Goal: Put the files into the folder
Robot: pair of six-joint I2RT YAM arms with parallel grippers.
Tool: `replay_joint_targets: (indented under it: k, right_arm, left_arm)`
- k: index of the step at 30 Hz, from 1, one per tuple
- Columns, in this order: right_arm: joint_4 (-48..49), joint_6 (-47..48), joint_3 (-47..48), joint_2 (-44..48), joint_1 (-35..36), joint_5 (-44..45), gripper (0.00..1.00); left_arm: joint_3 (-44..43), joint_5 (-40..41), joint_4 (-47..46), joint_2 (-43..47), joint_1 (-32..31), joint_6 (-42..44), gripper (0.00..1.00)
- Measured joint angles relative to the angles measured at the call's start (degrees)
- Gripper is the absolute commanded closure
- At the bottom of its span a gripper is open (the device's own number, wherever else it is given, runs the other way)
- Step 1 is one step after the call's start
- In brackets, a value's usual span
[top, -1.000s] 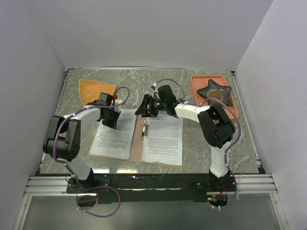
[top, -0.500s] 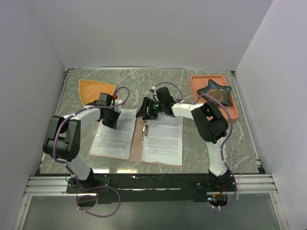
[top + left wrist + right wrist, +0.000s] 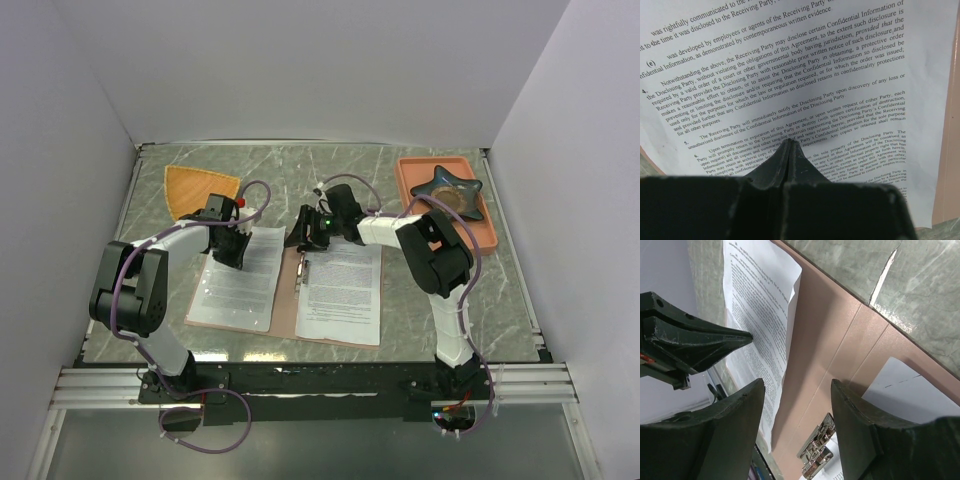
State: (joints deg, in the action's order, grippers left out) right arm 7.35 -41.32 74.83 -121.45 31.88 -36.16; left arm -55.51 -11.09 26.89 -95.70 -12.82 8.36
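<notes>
The folder (image 3: 288, 305) lies open and flat on the table, its pinkish-brown card showing down the middle (image 3: 830, 340). A printed sheet of the files (image 3: 238, 282) covers its left half and another sheet (image 3: 342, 290) covers its right half. A metal clip (image 3: 817, 447) sits by the crease. My left gripper (image 3: 232, 250) is shut, its tips (image 3: 790, 142) resting on the left sheet's text (image 3: 805, 70). My right gripper (image 3: 305, 232) hovers open over the folder's far edge near the crease, with nothing between its fingers (image 3: 735, 420). Midway between its tips (image 3: 797, 385) only bare card shows.
An orange fan-shaped plate (image 3: 197, 188) lies at the back left. A salmon tray (image 3: 480, 225) at the back right holds a dark star-shaped dish (image 3: 447, 187). White walls close in the table on three sides.
My right gripper has come down lower over the folder's far edge and its jaws have narrowed a little. The left gripper and both sheets have stayed put.
</notes>
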Motion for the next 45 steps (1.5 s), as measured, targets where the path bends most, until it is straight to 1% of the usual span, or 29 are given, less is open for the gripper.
replay_joint_targets:
  k: [25, 45]
  right_arm:
    - [5.46, -3.87, -4.26, 0.15, 1.16, -2.47, 0.41]
    - [8.66, -6.29, -7.04, 4.37, 3.52, -2.45, 0.45]
  left_arm:
    - [0.0, 0.02, 0.0, 0.04, 0.0, 0.0, 0.98]
    - [0.02, 0.04, -0.04, 0.09, 0.0, 0.0, 0.98]
